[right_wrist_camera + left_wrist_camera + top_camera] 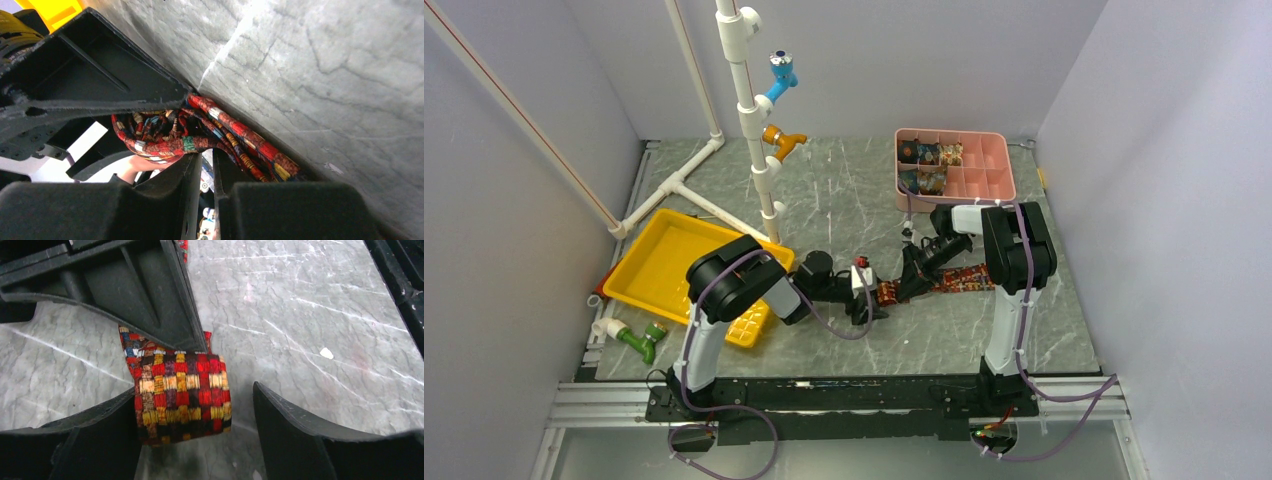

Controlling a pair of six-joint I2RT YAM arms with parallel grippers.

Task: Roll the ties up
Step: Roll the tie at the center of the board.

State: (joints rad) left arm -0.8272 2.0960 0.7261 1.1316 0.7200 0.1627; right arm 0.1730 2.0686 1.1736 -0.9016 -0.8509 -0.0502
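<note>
One tie (954, 278), a flat strip with a red, dark and gold check, lies on the grey marble table between my two grippers. My left gripper (871, 303) is open around its left end; in the left wrist view the tie end (180, 400) rests against the left finger and stays clear of the right one, with the gripper (195, 407) low over the table. My right gripper (911, 283) presses down on the tie just beyond. In the right wrist view its fingers (207, 152) are nearly closed, with bunched tie folds (240, 135) at the tips.
A pink divided box (954, 133) at the back right holds several rolled ties (932, 165). A yellow tray (659, 265) sits at the left. A white pipe stand (744, 90) with coloured fittings rises behind it. A green fitting (639, 340) lies near the front left.
</note>
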